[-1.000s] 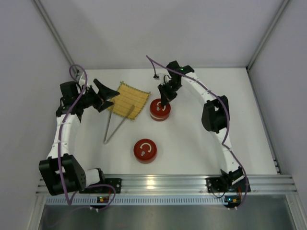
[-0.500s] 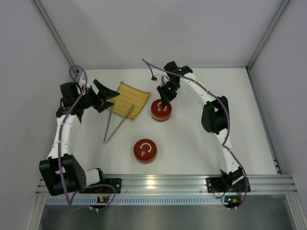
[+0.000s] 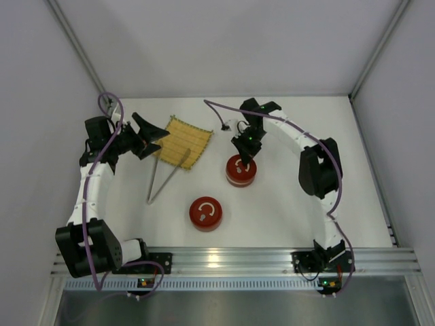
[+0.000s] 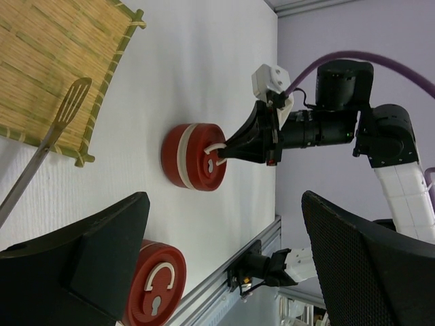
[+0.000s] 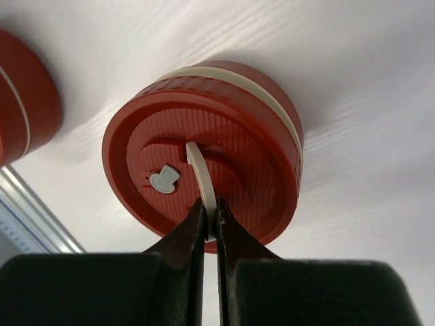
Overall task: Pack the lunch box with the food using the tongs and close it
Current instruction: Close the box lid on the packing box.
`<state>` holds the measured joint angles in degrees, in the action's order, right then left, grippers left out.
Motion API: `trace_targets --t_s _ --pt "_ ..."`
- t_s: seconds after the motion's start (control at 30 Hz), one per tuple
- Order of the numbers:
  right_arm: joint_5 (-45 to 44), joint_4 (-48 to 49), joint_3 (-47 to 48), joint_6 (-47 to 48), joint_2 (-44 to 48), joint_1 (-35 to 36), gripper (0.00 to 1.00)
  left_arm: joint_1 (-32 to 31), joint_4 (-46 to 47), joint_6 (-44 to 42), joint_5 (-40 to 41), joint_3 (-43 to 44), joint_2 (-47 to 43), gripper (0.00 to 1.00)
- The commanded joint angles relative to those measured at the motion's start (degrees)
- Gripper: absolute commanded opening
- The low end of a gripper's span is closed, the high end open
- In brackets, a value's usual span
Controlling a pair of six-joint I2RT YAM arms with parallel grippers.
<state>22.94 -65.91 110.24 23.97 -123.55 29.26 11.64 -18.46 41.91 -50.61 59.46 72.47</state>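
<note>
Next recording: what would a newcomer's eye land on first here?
The right claw, shut on the white handle of a red round container mid-table, draws the eye first. A second red piece with the same kind of handle sits nearer the arm bases. At the left, the open left claw hangs beside a yellow mat with silver tongs lying across its edge.

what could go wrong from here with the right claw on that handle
1. The right claw pinches only the thin white handle of the red box; it may slip off.
2. Pulling the handle might drag or tip the whole box instead of opening it, since nothing holds it down; the left claw is open, far off by the mat.
3. Dragged nearer, it could bump the second box.
</note>
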Motion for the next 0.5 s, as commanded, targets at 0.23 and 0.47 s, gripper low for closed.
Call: trace_targets --t_s 0.23,0.47 --pt "-0.70 -0.71 -14.70 6.36 11.13 0.72 0.00 0.49 1.67 -1.04 -1.69 -0.40 -2.16 0.98" --pt "2.99 -1.06 -10.13 4.16 11.84 0.63 0.00 0.49 2.03 -0.34 -1.69 -0.66 -2.33 0.98"
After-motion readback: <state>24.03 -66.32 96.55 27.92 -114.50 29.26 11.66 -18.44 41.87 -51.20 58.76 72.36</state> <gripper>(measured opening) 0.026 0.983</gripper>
